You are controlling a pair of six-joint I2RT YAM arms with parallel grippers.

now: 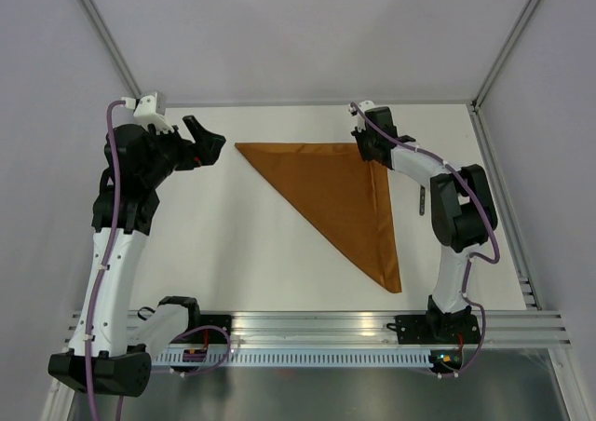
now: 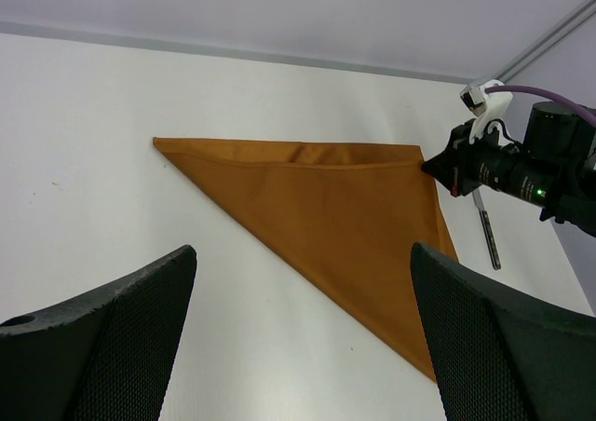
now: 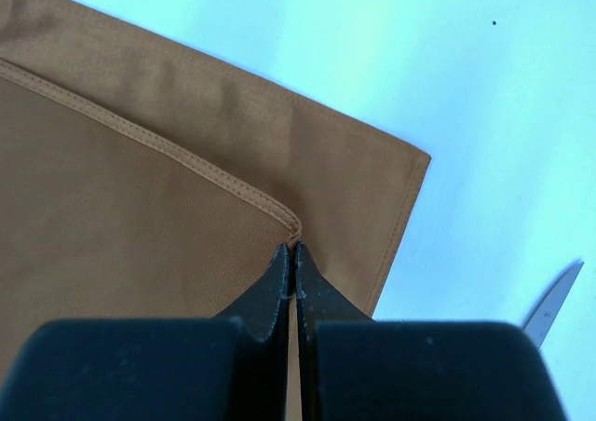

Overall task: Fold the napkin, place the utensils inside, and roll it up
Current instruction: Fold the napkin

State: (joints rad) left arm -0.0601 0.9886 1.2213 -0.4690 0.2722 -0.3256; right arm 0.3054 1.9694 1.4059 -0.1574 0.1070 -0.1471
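Napkin (image 1: 340,193), rust-orange, folded in a triangle flat on the desk (image 1: 233,244): thin, limp, light cloth, best pinched at a hemmed corner, where my right tool (image 3: 294,253) clamps it; my left tool (image 1: 207,137) gapes, apart.

From here the rust-orange napkin (image 2: 326,216) lies flat on the white desk (image 2: 112,207), folded into a triangle with its long straight edge toward the back wall and a point trailing nearer. The left gripper (image 2: 303,253) hangs to the left of it, dark fingers (image 2: 121,337) spread wide. The right gripper (image 2: 438,167) meets the cloth's far right corner. A slim knife (image 2: 488,235) rests just beside that edge.
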